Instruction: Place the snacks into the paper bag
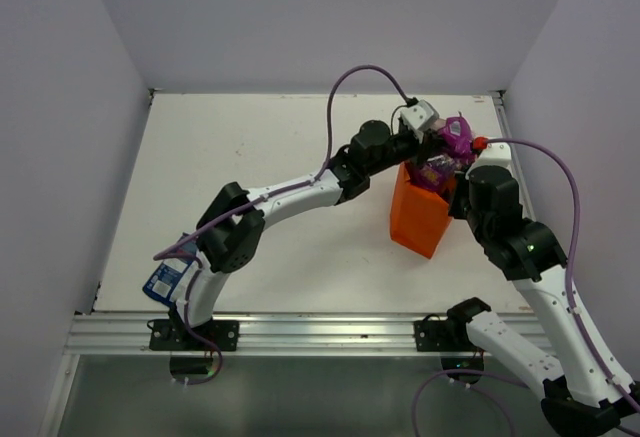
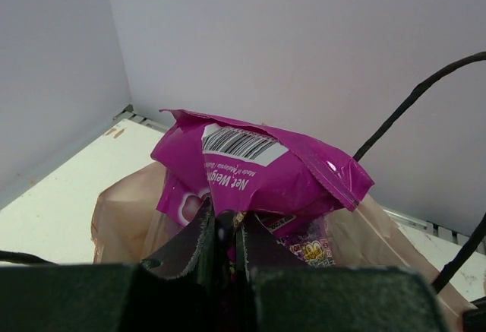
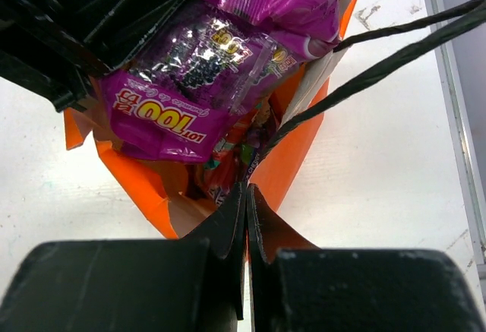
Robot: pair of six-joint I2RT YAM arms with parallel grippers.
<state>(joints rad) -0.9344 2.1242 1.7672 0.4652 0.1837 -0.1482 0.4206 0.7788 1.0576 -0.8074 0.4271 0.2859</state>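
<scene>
The orange paper bag (image 1: 420,219) stands upright at the right of the table. My left gripper (image 1: 432,137) is over its mouth, shut on the magenta packet (image 2: 258,169), which is still above the rim. The purple grape packet (image 3: 182,81) sticks out of the bag's top just under it. Red and teal packets (image 3: 235,157) lie deeper inside. My right gripper (image 3: 247,194) is shut on the near rim of the bag (image 3: 292,157), at the bag's right side in the top view (image 1: 462,189). The blue-and-white packet (image 1: 163,279) lies by the left arm's base.
The bag's dark cord handles (image 3: 395,51) stretch out to the right of its mouth. White walls close in the table (image 1: 260,157) at the back and both sides. A metal rail (image 1: 300,329) runs along the near edge.
</scene>
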